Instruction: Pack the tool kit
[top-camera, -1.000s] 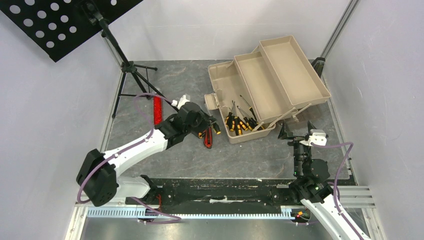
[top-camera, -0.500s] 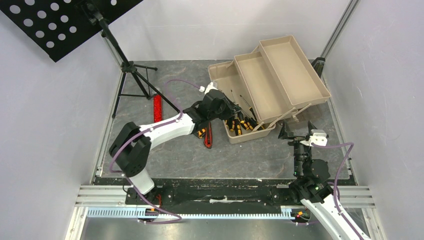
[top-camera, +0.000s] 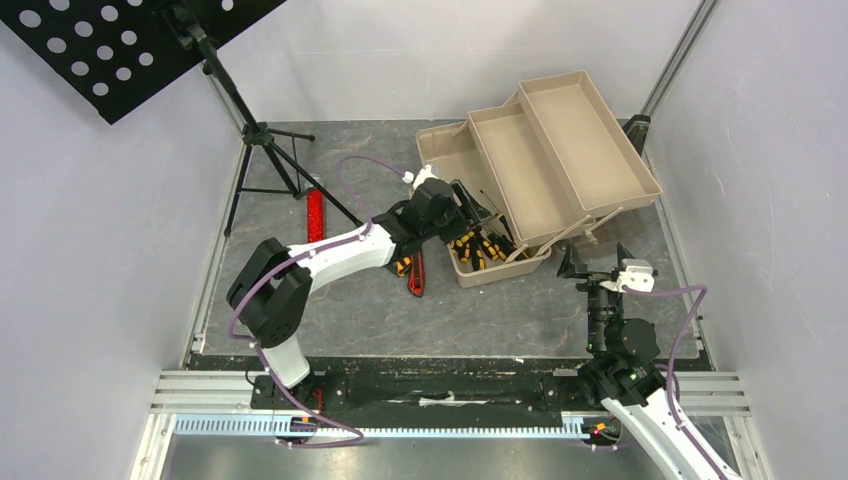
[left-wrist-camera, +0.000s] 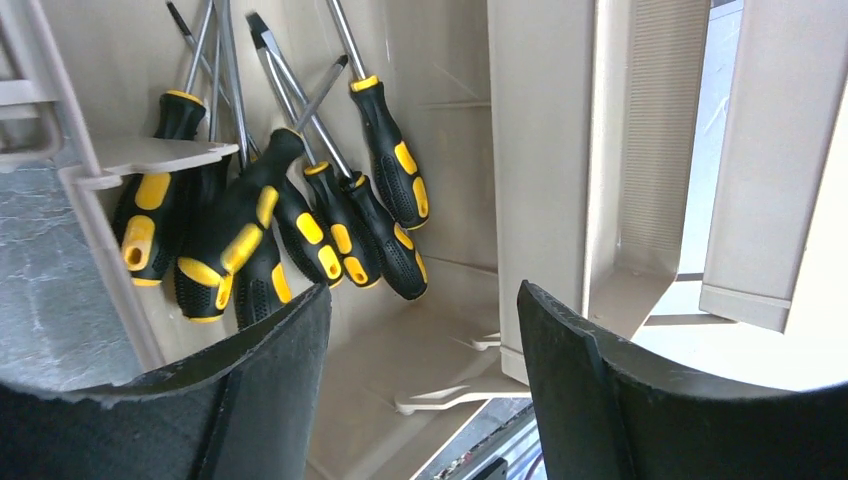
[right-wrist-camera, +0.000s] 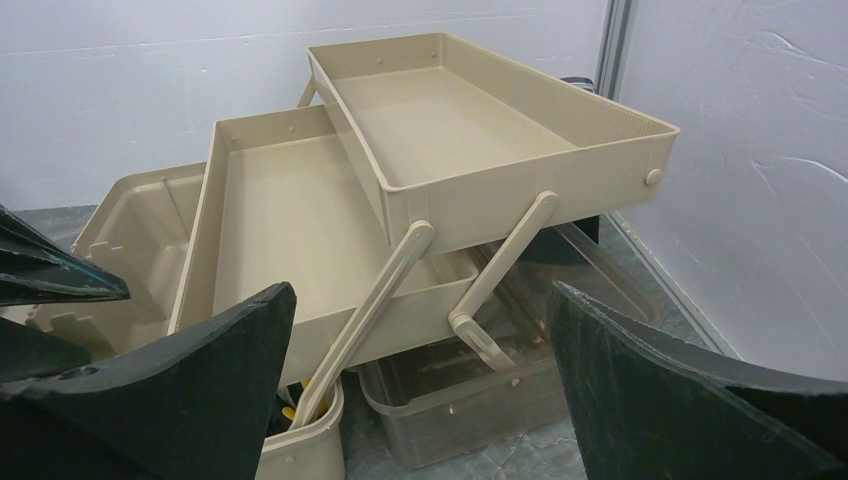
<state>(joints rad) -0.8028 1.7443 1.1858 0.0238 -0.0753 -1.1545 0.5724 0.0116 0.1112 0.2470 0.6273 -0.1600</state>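
Left claw (left-wrist-camera: 420, 300) has swung from the table (top-camera: 330, 310) over the toolbox (top-camera: 500, 270) and opened empty above the screwdrivers (left-wrist-camera: 300, 225). 2 knives (top-camera: 412, 272) lie just base-side of it, lengthwise near-to-far, far from the open right claw (right-wrist-camera: 420, 300).

Tan toolbox (right-wrist-camera: 150, 250) near the tabletop's (right-wrist-camera: 570, 455) far edge, two fold-out trays (right-wrist-camera: 450, 120) stepped up on pale link arms, clear plastic container (right-wrist-camera: 450, 400) below them, right gripper (right-wrist-camera: 422, 292) fingers spread wide in front.
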